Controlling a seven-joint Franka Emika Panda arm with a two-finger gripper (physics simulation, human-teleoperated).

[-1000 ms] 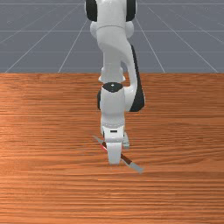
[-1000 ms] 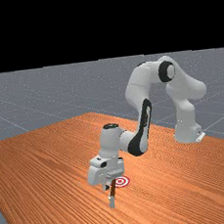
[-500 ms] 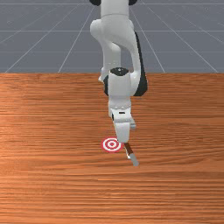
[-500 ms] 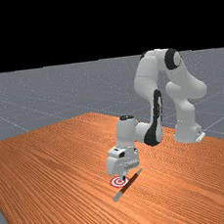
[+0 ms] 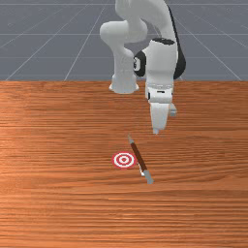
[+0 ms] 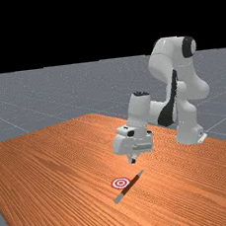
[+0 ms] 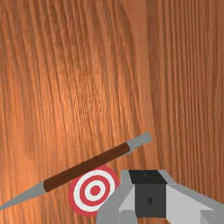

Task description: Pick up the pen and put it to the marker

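My gripper (image 6: 133, 160) is raised over the table, clear of the pen; in the wrist view the gripper (image 7: 148, 177) stands beside the pen's blunt grey end. On the wood lies the pen (image 5: 139, 156), brown in the middle with a grey pointed tip and a grey butt. It slants in the front view, tip toward the arm's base, butt nearer the camera. A small pale bit shows beside its lower part. The round red-and-white marker (image 5: 124, 160) lies flat, close along the pen's side on the front view's left. In the wrist view, the marker (image 7: 94, 190) reaches the pen's brown barrel.
The wooden table (image 5: 58, 193) extends around the pen and marker. At its back edge in the front view stands the arm's base (image 5: 124, 82).
A second ago the pen slanted differently under my hand, across the marker in the front view; it has turned and lies beside it. My hand has risen and moved back, toward the front view's right.
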